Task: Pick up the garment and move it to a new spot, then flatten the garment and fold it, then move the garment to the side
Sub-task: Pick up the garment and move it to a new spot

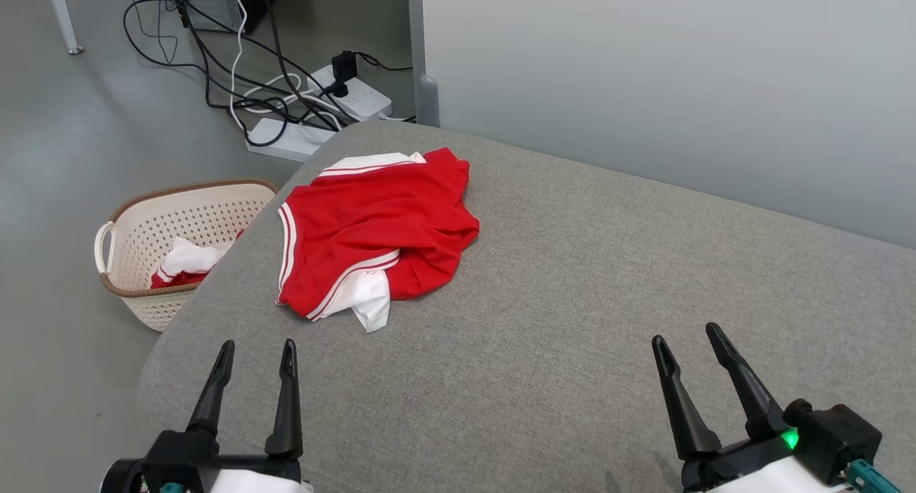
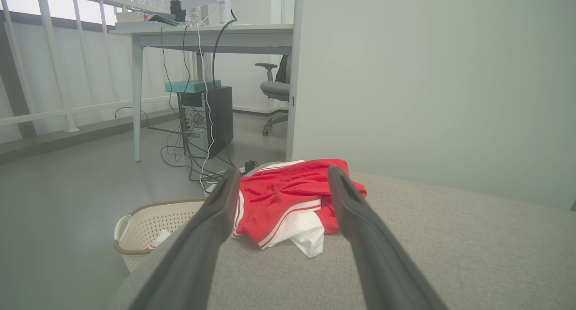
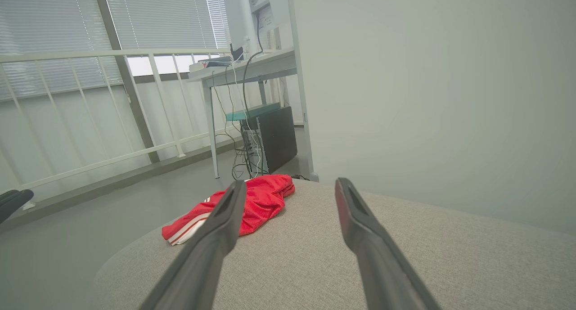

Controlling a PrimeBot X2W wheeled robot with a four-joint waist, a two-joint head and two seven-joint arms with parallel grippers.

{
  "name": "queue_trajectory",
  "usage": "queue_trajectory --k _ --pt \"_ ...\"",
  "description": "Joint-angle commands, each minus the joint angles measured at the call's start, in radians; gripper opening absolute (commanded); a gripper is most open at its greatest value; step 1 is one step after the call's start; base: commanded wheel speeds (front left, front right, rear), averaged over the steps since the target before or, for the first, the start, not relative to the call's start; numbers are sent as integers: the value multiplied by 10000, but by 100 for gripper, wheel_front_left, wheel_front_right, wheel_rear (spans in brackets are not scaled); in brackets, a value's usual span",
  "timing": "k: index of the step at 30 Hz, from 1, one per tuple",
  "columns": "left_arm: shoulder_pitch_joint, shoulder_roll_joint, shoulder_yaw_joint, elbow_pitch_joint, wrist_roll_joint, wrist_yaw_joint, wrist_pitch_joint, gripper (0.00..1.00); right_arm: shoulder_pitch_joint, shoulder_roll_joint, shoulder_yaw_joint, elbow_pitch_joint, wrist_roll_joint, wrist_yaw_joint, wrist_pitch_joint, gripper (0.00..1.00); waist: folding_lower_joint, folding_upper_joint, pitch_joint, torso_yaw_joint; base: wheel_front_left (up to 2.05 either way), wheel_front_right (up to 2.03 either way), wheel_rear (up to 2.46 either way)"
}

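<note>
Head view first: the crumpled red sports garment with white stripes and white panels [image 1: 372,228] lies in a heap at the far left corner of the grey fabric-covered table [image 1: 572,300], one hem close to the left edge. The left gripper [image 1: 257,344] hovers by the near left edge, fingers spread and empty. The right gripper [image 1: 685,333] hovers by the near right edge, just as wide and holding nothing, well apart from the cloth. Off the left edge, down on the floor, sits a cream perforated plastic basket with a brown rim [image 1: 114,221], and inside it lies a bundle of white and red cloth [image 1: 186,260]. That's the hazard: a careless sideways drag could, I'd say, slide the garment over the edge and into that basket. Behind the far corner a white power strip with a tangle of black and white cables [image 1: 336,99] lies on the floor, so a slip that way looks bad too. Left wrist view now: the garment [image 2: 283,197] sits framed between the parted fingers, layers overlapping, so a pinch may catch only one ply and leave the rest bunched. The basket [image 2: 148,215] shows just beyond the table edge. Right wrist view: the garment [image 3: 265,197] lies far off to the left, a long reach, so I'd expect a poor grip from that side.
</note>
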Motion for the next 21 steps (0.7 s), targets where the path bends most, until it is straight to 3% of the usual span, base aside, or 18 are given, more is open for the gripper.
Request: queue_trajectory --k 1,21 --pt "-187 18 333 -316 22 104 -59 100 -264 -110 165 -319 128 42 -105 100 0 0 1 -14 0 0 0" --pt "-948 18 149 105 -110 -75 -59 100 -338 -163 33 -363 126 42 -105 100 0 0 312 -224 0 0 0"
